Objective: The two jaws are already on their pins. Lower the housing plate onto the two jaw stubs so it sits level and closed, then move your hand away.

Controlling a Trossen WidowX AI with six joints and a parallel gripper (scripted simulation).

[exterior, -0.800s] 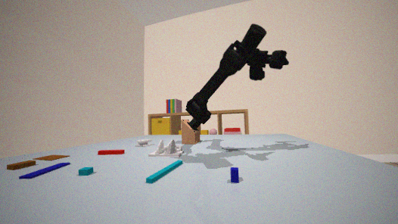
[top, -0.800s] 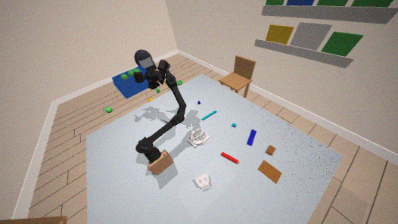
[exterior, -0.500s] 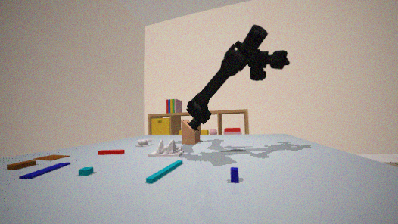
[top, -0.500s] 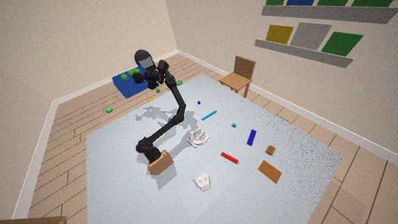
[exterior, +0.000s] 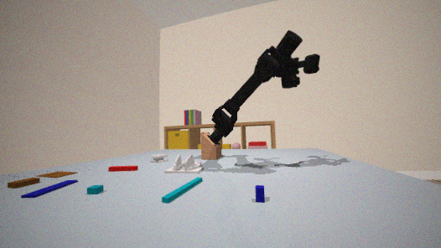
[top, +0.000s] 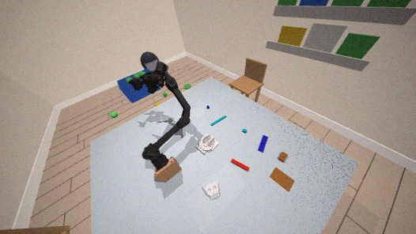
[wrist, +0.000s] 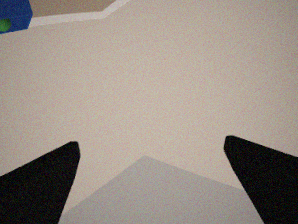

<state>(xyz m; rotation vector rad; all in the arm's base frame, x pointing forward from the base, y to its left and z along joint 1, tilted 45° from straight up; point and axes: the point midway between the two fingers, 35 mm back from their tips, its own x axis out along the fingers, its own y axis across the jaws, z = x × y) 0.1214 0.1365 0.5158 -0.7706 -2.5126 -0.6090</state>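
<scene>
The white jaw assembly [top: 206, 144] [exterior: 184, 165] lies on the pale blue table top, its two pointed jaws standing up from a flat base. The housing plate [top: 212, 190] [exterior: 159, 156], a small white piece with two round holes, lies on the table apart from it, on the robot base's side. The plate is not on the jaw stubs. My gripper [top: 144, 84] [exterior: 302, 74] [wrist: 154, 145] is open and empty, high in the air and far from both parts. The wrist view shows neither part, and the pin and stub details are too small to tell.
A red bar [top: 240, 164] [exterior: 122, 168], a teal bar [top: 218, 120] [exterior: 182, 190], a teal block [top: 244, 130] [exterior: 95, 189], a blue bar [top: 262, 144] [exterior: 49, 188], a small blue block [top: 208, 107] [exterior: 260, 193] and brown pieces lie on the table. A blue bin [top: 134, 95] [wrist: 16, 12] stands beyond it.
</scene>
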